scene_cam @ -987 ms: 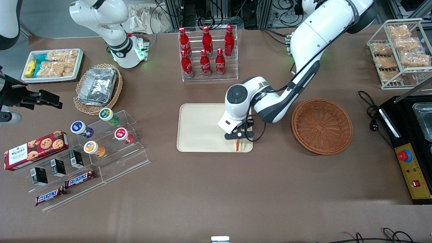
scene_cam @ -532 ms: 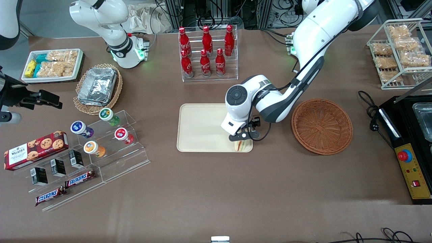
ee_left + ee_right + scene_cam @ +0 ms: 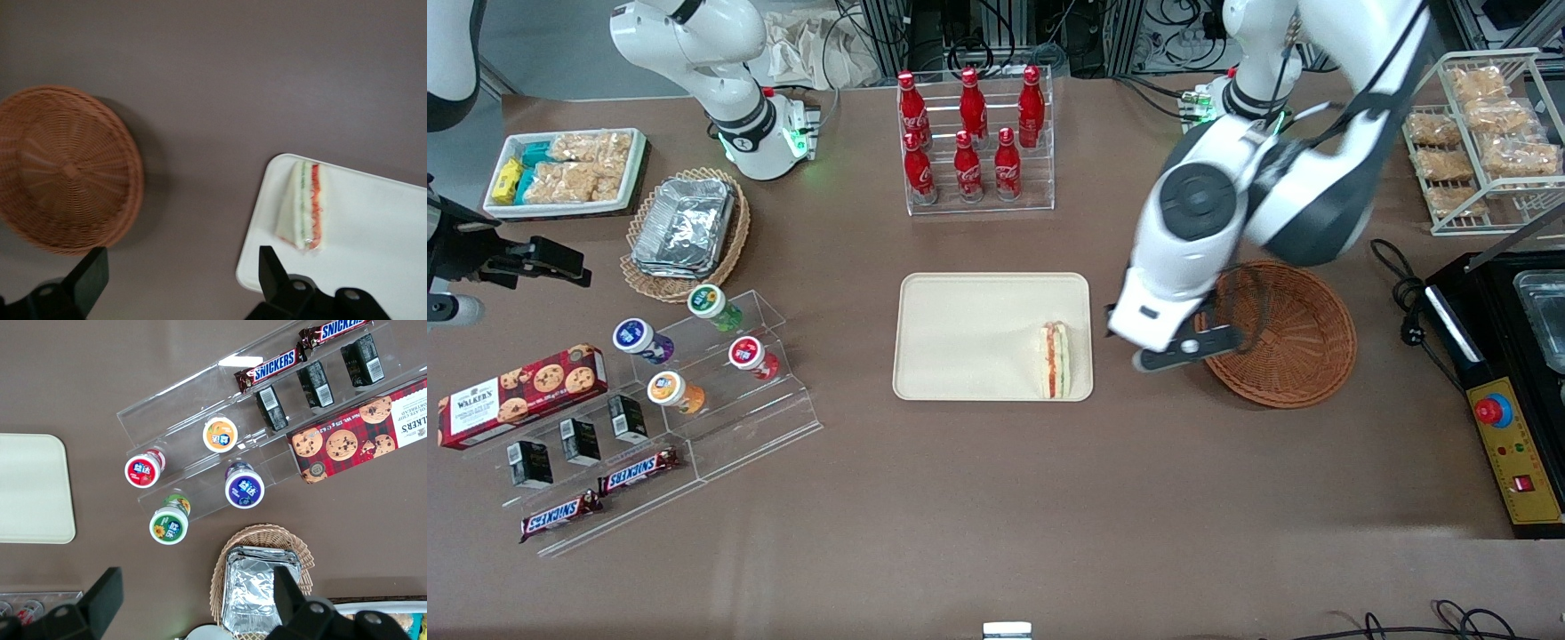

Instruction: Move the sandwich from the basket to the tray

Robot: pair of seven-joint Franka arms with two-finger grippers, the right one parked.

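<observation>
The sandwich (image 3: pixel 1055 360), a pale bread wedge with red and green filling, lies on the cream tray (image 3: pixel 960 338) at the tray's corner nearest the basket and the front camera. It also shows in the left wrist view (image 3: pixel 304 207) on the tray (image 3: pixel 373 233). The reddish-brown wicker basket (image 3: pixel 1285 342) holds nothing; the wrist view shows it too (image 3: pixel 63 167). My left gripper (image 3: pixel 1183 354) hangs raised between tray and basket, over the table. It is open and holds nothing (image 3: pixel 183 283).
A clear rack of red cola bottles (image 3: pixel 974 142) stands farther from the camera than the tray. Clear stands with yoghurt cups (image 3: pixel 711 347) and snack bars, a foil-container basket (image 3: pixel 685 231) and a cookie box lie toward the parked arm's end. A wire snack rack (image 3: pixel 1480 133) and black machine (image 3: pixel 1507 373) lie toward the working arm's end.
My gripper let go of the sandwich on the tray, rose, and swung away toward the basket. The sandwich stays on the tray, now fully uncovered.
</observation>
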